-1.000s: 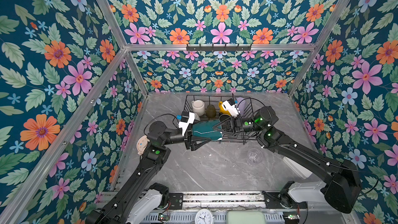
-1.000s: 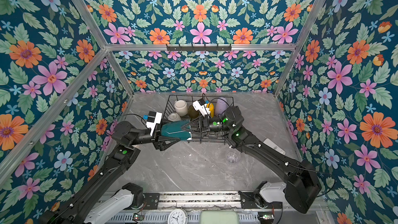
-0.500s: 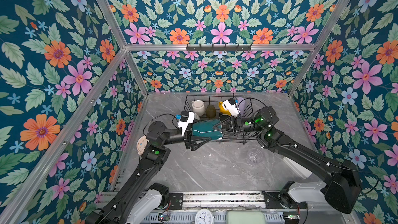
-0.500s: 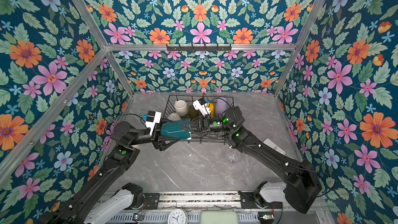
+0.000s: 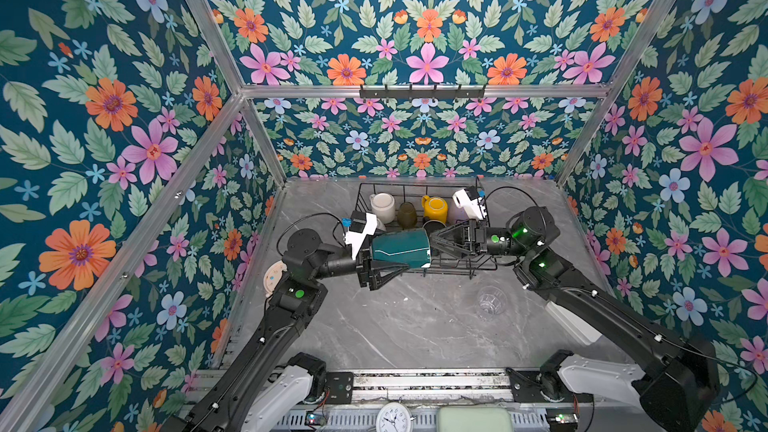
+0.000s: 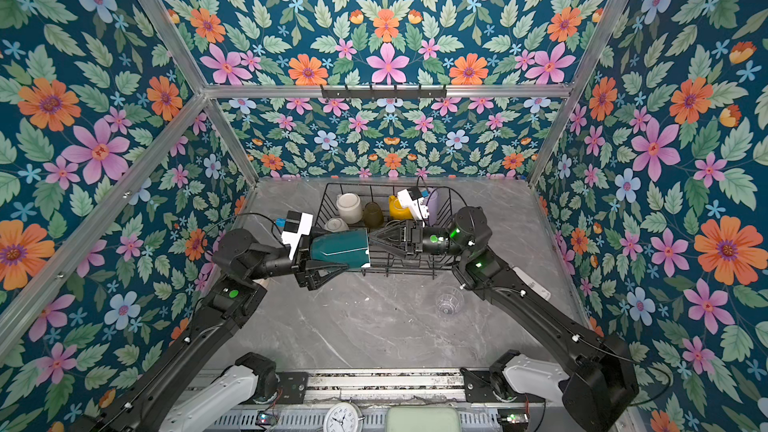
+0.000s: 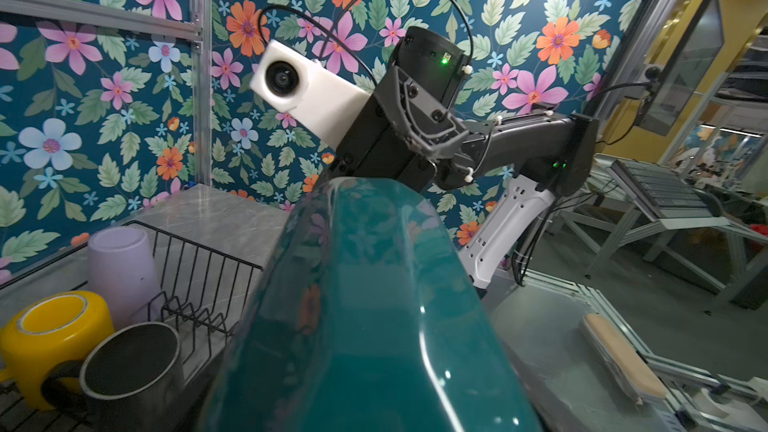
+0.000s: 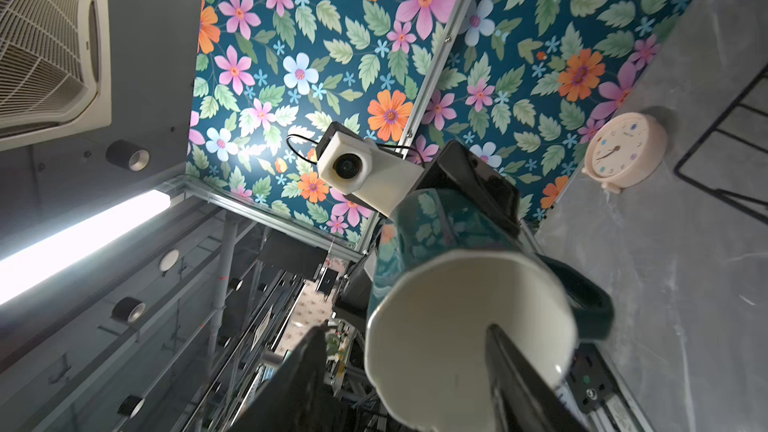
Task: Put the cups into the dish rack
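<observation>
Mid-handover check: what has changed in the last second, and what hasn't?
The right gripper has opened, letting go of the rim of the teal mug; its jaws have backed off, just clear of that rim. The left gripper alone holds the mug, by its base end. The left arm, mug, dish rack and clear glass have not moved.

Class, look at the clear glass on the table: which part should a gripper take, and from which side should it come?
Take the clear glass across its round wall, near the top, coming straight down. It stands on end on the table, has no handle, and is apart from the rack; whether its mouth is up I cannot tell.
</observation>
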Tool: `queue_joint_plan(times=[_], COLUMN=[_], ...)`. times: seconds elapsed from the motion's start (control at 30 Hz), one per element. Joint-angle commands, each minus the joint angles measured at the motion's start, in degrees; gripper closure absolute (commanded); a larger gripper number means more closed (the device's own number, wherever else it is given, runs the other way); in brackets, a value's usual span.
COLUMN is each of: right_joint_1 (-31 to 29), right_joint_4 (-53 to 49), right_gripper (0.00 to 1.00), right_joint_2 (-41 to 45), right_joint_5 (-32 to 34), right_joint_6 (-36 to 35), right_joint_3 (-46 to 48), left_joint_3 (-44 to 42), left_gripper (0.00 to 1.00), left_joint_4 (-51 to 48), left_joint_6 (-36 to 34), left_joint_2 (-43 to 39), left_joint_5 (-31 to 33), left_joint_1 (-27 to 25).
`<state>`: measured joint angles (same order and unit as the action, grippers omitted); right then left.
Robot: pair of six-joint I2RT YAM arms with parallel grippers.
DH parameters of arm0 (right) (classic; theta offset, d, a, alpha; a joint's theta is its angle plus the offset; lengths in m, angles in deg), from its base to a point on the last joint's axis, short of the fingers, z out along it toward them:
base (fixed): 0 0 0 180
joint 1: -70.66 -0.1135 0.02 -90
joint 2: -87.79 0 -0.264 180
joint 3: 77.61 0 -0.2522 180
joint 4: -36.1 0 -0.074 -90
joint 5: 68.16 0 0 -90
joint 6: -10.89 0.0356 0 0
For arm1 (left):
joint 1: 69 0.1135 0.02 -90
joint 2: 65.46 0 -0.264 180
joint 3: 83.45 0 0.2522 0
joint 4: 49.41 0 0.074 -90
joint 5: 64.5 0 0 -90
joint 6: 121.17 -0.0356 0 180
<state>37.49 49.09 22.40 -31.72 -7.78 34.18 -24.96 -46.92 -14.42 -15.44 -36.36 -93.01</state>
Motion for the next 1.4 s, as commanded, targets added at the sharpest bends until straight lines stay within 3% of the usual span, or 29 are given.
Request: queue_joint_plan(times=[0.0, 0.07, 0.2, 0.43, 0.97, 1.37], right_joint_1=[0.86, 0.82, 0.83, 0.87, 0.83, 0.83], right_joint_4=[-15.36, -27.27, -38.81, -48.5, -56.95, -58.12], right_gripper=[0.28, 0.18, 0.08, 0.01, 0.01, 0.01], right_joint_2=[4.5, 8.03, 13.61, 17.99, 22.98, 23.64], right_joint_5=[6.57, 14.34, 26.75, 40.11, 49.15, 50.33], right_joint_6=[-10.91, -18.15, -25.67, -29.51, -33.64, -36.18], right_joint_3=[-0.48, -1.13, -0.53, 0.92, 3.73, 5.04], left_joint_3=[2.87, 5.01, 9.5, 18.49, 33.51, 39.86], left_gripper=[1.0, 1.0, 1.0, 1.0, 1.0, 1.0], left_joint_4=[-5.97, -9.91, -17.21, -29.53, -43.1, -49.97], left_joint_6=[-5.21, -6.28, -8.68, -9.56, -4.68, -3.15], left_joint_2=[0.57, 1.62, 4.57, 12.51, 30.09, 38.57], left_joint_5=[7.25, 11.11, 16.63, 28.44, 45.27, 53.27], left_joint_1=[0.1, 0.1, 0.08, 0.05, -3.35, -7.45])
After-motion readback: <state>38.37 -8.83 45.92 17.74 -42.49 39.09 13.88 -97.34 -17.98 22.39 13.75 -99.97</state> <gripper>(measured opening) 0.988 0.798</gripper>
